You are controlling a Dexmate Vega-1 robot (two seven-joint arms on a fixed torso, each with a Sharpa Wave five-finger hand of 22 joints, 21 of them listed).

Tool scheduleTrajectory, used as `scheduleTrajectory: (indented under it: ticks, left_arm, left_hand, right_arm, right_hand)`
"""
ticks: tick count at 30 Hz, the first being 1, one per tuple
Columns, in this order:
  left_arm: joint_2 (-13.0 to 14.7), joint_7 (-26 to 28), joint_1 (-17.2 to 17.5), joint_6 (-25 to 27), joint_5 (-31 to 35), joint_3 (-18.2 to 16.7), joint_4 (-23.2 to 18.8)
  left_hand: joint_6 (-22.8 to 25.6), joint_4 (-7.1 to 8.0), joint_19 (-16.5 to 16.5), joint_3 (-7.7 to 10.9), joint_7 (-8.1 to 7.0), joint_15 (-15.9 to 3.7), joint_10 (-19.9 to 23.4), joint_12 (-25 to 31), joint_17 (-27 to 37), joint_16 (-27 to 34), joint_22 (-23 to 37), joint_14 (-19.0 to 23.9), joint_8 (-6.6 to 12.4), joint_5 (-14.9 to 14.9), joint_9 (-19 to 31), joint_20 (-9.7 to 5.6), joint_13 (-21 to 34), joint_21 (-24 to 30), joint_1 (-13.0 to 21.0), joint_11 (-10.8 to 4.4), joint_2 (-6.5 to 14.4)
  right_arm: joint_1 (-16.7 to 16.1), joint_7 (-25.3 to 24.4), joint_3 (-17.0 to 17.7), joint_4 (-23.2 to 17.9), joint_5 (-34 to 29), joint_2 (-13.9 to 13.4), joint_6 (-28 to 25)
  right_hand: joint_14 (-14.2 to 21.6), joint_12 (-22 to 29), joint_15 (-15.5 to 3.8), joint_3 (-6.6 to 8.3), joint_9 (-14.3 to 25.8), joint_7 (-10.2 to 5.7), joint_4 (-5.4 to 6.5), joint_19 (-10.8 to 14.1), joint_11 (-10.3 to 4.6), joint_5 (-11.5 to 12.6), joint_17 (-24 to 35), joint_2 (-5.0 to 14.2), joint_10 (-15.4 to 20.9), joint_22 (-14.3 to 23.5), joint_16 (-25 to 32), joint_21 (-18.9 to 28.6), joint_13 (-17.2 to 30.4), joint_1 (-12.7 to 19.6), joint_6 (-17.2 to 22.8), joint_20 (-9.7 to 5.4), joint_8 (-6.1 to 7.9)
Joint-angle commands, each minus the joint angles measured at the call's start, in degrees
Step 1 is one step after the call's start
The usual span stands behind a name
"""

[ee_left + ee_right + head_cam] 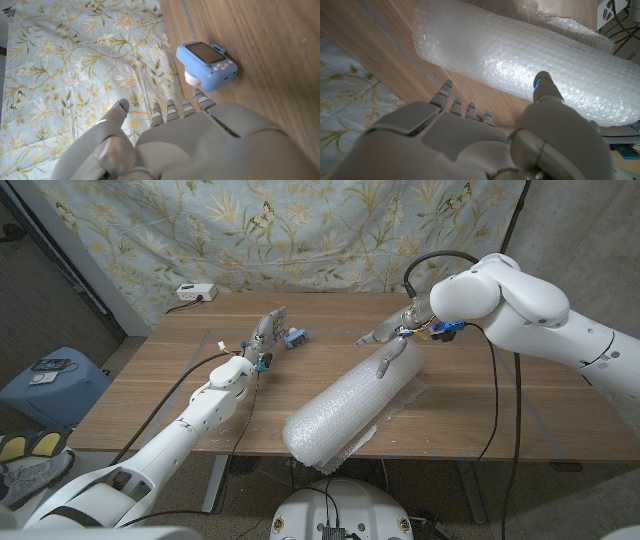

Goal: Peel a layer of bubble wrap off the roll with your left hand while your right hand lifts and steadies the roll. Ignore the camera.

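Note:
A big roll of clear bubble wrap point(350, 408) lies slantwise on the wooden table point(180, 380), its near end at the front edge. Over the roll's far end hangs my right hand point(392, 340), fingers apart and holding nothing; its thumb point(543, 86) reaches down to the wrap point(530, 65). Whether the thumb touches it I cannot tell. To the roll's left, well apart from it, my left hand point(265, 335) stands with fingers spread and empty point(165, 135), next to a small blue camera point(206, 65).
The blue camera point(295, 336) sits just right of the left hand. A white power strip point(195, 292) lies at the table's far left corner. A floral cloth point(300, 230) hangs behind the table. A loose flap of wrap point(400, 395) spreads from under the roll.

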Motion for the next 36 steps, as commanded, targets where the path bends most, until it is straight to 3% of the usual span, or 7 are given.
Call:
scheduleTrajectory:
  ticks: [1, 15, 25, 36]
  left_arm:
    - [0.5, 0.3, 0.9, 0.3, -0.2, -0.2, -1.2]
    - [0.6, 0.3, 1.8, -0.2, -0.7, -0.4, -1.5]
    - [0.3, -0.1, 2.2, -0.7, -1.0, -0.4, -1.0]
    - [0.4, 0.2, 3.4, -1.2, -1.5, -0.9, -1.5]
  left_hand:
    - [0.4, -0.43, 0.2, 0.17, -0.13, 0.31, 0.2, 0.0, 0.3, -0.1, 0.3, 0.3, -0.19, 0.2, 0.3, 0.13, 0.2, -0.2, 0.3, 0.0, 0.2]
    - [0.6, -0.49, 0.4, 0.23, 0.03, 0.31, 0.5, 0.0, 0.3, -0.1, 0.3, 0.5, -0.14, 0.2, 0.3, 0.05, 0.2, -0.3, 0.3, 0.07, 0.3]
    - [0.7, -0.52, 0.5, 0.29, 0.08, 0.34, 0.5, 0.0, 0.3, -0.1, 0.3, 0.6, -0.15, 0.2, 0.3, 0.08, 0.2, -0.3, 0.3, 0.07, 0.3]
    - [0.7, -0.55, 0.6, 0.34, 0.11, 0.34, 0.5, 0.0, 0.3, -0.1, 0.3, 0.7, -0.16, 0.2, 0.3, 0.18, 0.2, -0.4, 0.3, 0.11, 0.4]
  right_arm:
    - [-0.5, 6.1, -1.3, -2.0, -6.7, 1.7, 1.6]
    - [0.3, 12.5, -3.8, -2.4, -14.2, 7.5, 4.1]
    - [2.2, 12.5, -6.4, -2.4, -15.8, 9.4, 5.2]
    - [0.4, 11.1, -5.8, -1.1, -18.2, 12.7, 9.9]
  right_hand:
    - [-3.1, -0.2, 0.36, 0.04, 0.1, -0.62, 0.36, -0.3, -0.25, 0.4, 0.0, -0.2, -5.8, 0.0, -0.2, 0.2, 0.0, 0.9, -8.0, 0.66, -0.29]
    - [-5.3, -0.2, 1.42, -0.38, 0.1, -0.15, 0.79, -1.5, 0.41, 0.6, -0.1, -0.83, -8.8, 0.0, -0.3, 0.0, -0.2, 1.0, -10.8, 2.2, -0.06]
    - [-6.0, 0.0, 2.18, -0.56, 0.1, 0.52, 0.99, -1.9, 1.07, 0.7, -0.1, -0.98, -9.7, 0.0, -0.2, 0.0, -0.2, 0.9, -11.6, 2.47, 0.1]
    - [-7.0, 0.5, 2.37, -0.8, 0.0, 1.03, 1.55, -3.1, 0.89, 0.8, -0.1, -0.56, -10.6, 0.0, 0.2, 0.1, -0.3, 0.6, -12.6, 2.52, 0.58]
